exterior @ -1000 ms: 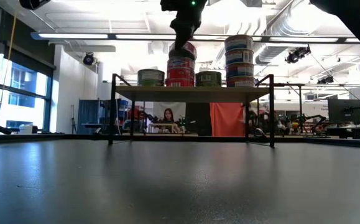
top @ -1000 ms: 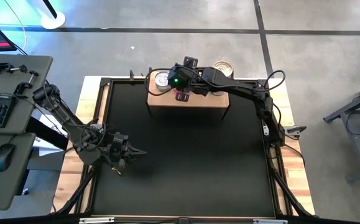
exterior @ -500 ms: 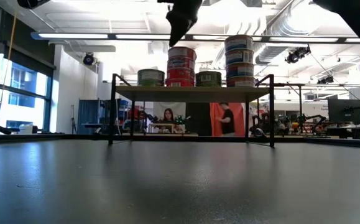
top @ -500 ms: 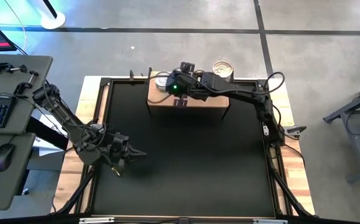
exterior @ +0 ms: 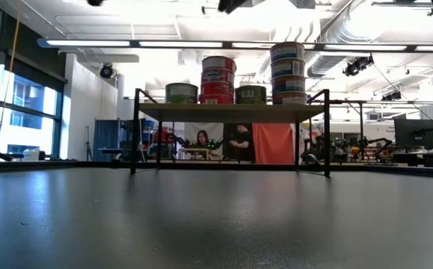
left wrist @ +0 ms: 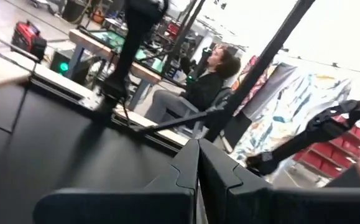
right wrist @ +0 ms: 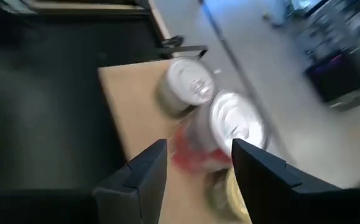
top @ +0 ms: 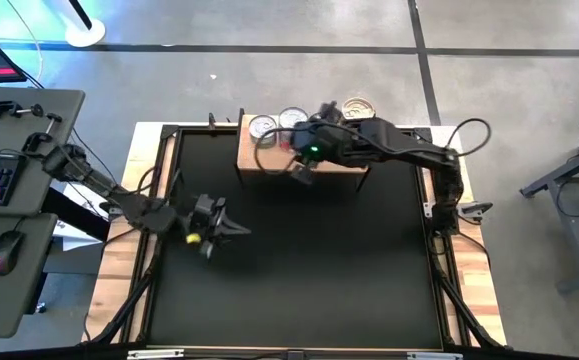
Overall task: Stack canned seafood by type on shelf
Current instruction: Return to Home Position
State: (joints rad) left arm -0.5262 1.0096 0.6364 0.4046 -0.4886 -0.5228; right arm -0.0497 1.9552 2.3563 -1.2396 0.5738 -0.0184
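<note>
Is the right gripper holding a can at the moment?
No, the right gripper stands open and empty, the cans resting on the shelf beyond it.

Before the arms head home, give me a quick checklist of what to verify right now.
1. Right gripper open and empty: ok.
2. Right gripper clear above the red stack, not touching it: ok.
3. Red stack upright on the shelf: ok.
4. Blue stack upright on the shelf: ok.
5. Left gripper shut, over the mat, apart from the shelf: ok.
6. Part of the shelf hidden under the right arm in the high view: cannot tell.
</note>
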